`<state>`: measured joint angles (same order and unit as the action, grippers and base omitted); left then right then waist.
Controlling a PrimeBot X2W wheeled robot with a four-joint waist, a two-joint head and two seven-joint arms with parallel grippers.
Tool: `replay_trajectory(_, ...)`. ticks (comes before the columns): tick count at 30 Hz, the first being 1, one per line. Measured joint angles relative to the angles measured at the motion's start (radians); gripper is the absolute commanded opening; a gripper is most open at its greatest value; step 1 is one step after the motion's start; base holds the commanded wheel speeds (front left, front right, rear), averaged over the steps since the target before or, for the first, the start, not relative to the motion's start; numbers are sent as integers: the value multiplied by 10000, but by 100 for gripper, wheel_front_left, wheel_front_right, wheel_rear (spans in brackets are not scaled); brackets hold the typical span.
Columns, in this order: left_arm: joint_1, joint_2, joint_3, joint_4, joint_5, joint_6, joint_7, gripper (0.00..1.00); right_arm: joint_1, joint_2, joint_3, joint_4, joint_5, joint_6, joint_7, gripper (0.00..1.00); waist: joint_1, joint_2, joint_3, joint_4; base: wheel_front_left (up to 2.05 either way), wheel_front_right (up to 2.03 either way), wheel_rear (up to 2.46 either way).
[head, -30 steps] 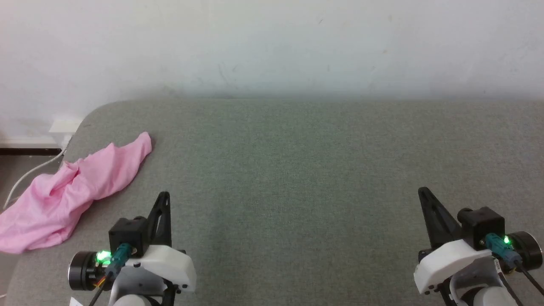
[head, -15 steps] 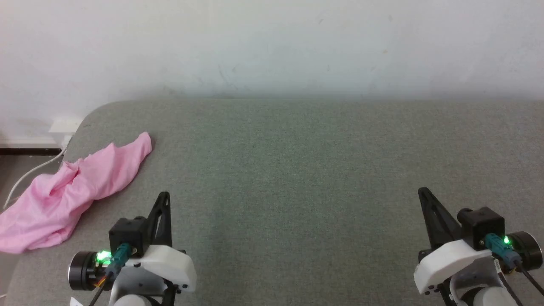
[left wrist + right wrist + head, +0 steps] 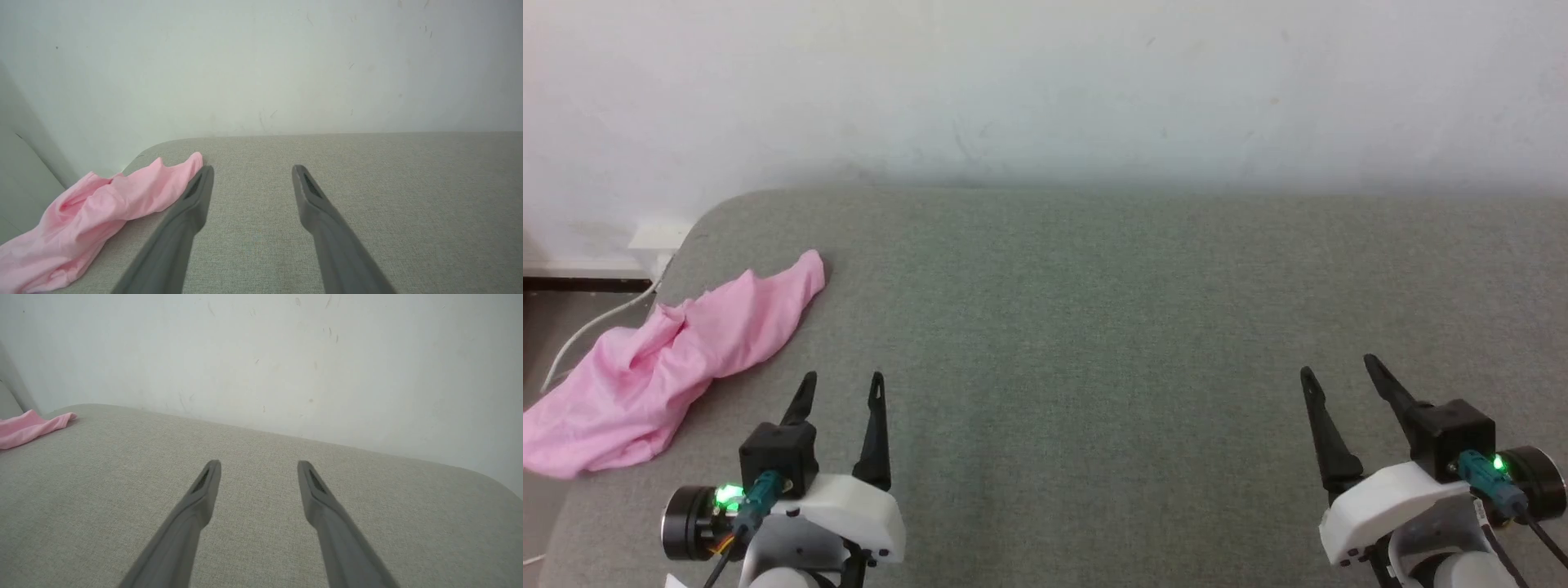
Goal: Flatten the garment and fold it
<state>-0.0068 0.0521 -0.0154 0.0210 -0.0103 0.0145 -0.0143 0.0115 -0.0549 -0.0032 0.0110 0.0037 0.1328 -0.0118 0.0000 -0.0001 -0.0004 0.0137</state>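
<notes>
- L gripper [image 3: 843, 377]: fingers [image 3: 184, 220] spread wide, nothing btwn them. They are held level, well above the grey padded surface [image 3: 1094, 327], tips aimed at the wall [image 3: 1045, 82].
- R gripper [image 3: 1339, 366]: same story. Jaws parted wide, empty, over the surface's right side, well apart from the cloth.
- Garment [image 3: 670, 359]: light-pink thin cloth, bunched in a long crumpled heap at the surface's left edge, near the rounded far corner. One end trails toward the L edge and looks to hang off it.
- L gripper sits near the garment, to its right, not touching. In the left wrist view one finger overlaps the cloth's tip, which is line of sight only, I'd say.
- Progress, my read: zero so far. Cloth isn't flat, has no fold, and neither gripper is on it.
- Left to do: reach over, take hold, bring it to the open middle, spread it out, then fold.
- Hard to tell: can't make out a waistband or tag, so no idea which end is which.
- The garment's lower-L end is cut by the frame edge in the head and left wrist views, and the right wrist view gets just a pink strip.
- Past the edge: a white cable [image 3: 596, 318] on the floor.
</notes>
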Motion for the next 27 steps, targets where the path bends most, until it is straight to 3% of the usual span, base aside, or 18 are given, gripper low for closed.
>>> replay_trajectory(27,-50,165,-224,405,-364,410,-522,100,-70,2,-2,217,242,0,-460,100,0,1,-88,1652,0,0,0)
